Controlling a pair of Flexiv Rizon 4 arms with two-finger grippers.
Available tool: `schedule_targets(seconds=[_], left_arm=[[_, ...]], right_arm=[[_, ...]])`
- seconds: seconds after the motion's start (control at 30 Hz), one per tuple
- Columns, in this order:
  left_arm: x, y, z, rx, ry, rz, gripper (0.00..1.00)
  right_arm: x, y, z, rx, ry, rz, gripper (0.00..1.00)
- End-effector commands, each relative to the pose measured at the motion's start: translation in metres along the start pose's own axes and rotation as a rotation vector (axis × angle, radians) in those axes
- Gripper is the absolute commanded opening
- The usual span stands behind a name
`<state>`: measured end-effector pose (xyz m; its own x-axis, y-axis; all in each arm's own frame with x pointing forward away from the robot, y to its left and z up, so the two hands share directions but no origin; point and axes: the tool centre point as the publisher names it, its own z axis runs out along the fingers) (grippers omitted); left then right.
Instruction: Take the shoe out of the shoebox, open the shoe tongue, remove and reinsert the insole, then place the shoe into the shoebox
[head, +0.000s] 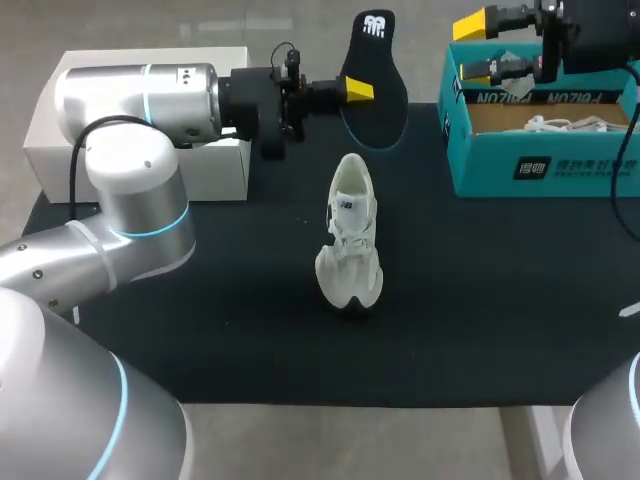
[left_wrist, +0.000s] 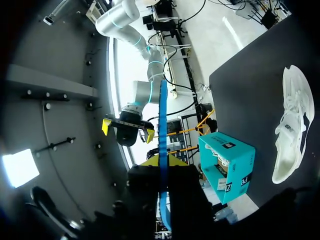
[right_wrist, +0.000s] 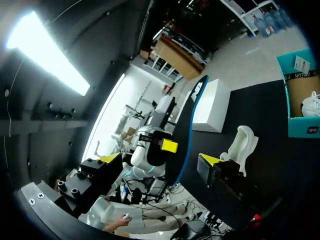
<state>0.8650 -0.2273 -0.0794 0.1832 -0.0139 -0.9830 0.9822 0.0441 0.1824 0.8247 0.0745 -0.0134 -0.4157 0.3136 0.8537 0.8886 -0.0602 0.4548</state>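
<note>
Left gripper (head: 352, 90): closed on the insole (head: 372, 75), its yellow tips pinching it from both sides about halfway along.
Insole: black with a blue edge, held in the air on end with the logo end up. It hung over the far part of the table (head: 200, 330), touching nothing but the gripper.
Shoe (head: 350, 240): white, standing on its sole near the middle of the table, with nothing holding it.
Shoe axis: it ran from your near side to your far side. You could not be sure from these views which end was the toe.
Key relation: the shoe sat below the insole and nearer to you, almost in line with it. The insole would need to come down and toward you, and be turned to lie along the shoe's length.
Nearer arm: the left, already holding the insole just beyond the shoe's far end.
Right gripper (head: 480, 50): fingers apart and holding nothing, hovering over the shoebox's far left corner, well apart from the shoe.
Shoebox (head: 540, 165): teal and open, at the table's right far side, with white laces (head: 560, 124) showing inside.
White box (head: 225, 165): at the far left, behind the left arm.
Step, as I judged it: the insole was out and reinsertion came next.
</note>
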Motion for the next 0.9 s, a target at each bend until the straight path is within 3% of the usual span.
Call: schedule_targets(seconds=[0.03,0.33,0.5,0.9], left_arm=[[-0.001,-0.005,-0.004,-0.005,0.002,0.001,0.00],[-0.002,-0.009,-0.008,0.008,0.000,-0.028,0.00],[-0.002,-0.009,-0.009,0.016,0.007,-0.027,0.00],[-0.001,-0.008,-0.015,0.010,0.019,-0.032,0.00]], right_arm=[[0.006,-0.009,-0.004,-0.199,-0.022,0.003,1.00],[0.006,-0.009,-0.004,-0.199,-0.022,0.003,1.00],[-0.016,-0.023,0.001,-0.161,-0.001,0.078,1.00],[-0.038,-0.029,-0.027,-0.056,-0.049,0.113,1.00]])
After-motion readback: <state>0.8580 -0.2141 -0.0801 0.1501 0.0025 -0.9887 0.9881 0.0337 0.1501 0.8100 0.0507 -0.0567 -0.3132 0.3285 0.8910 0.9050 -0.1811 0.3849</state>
